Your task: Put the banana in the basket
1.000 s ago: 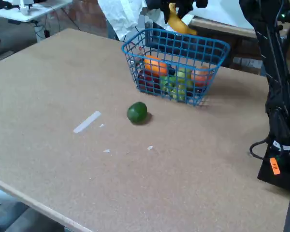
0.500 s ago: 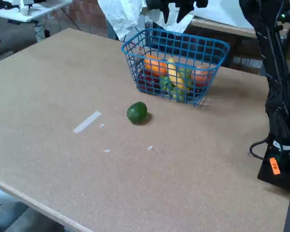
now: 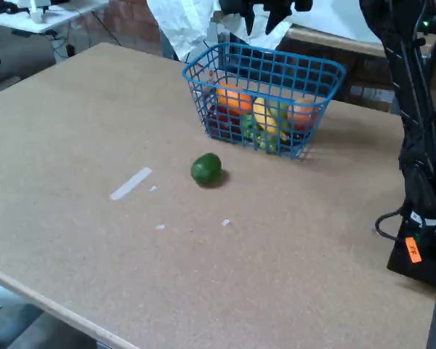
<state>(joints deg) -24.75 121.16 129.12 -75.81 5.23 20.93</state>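
Moved: banana (image 3: 263,114) is no longer up in the claw; a second ago it hung above the basket (image 3: 203,78), and now it lies inside.
Banana: it sits in the middle of the basket, on top of the other fruit, with an orange fruit (image 3: 235,99) just beside it on the left in the wrist view.
Why there: it looks like it was dropped from right above, so it landed in the middle.
Gripper (image 3: 259,16): it hangs just above the far rim of the basket, fingers slightly open, holding nothing.
Why open: parted fingers are how it lets the banana go.
Lime (image 3: 206,169): it rests on the table (image 3: 94,131), near the front of the basket and outside it.
Job: it looks done, since the banana is in the basket.
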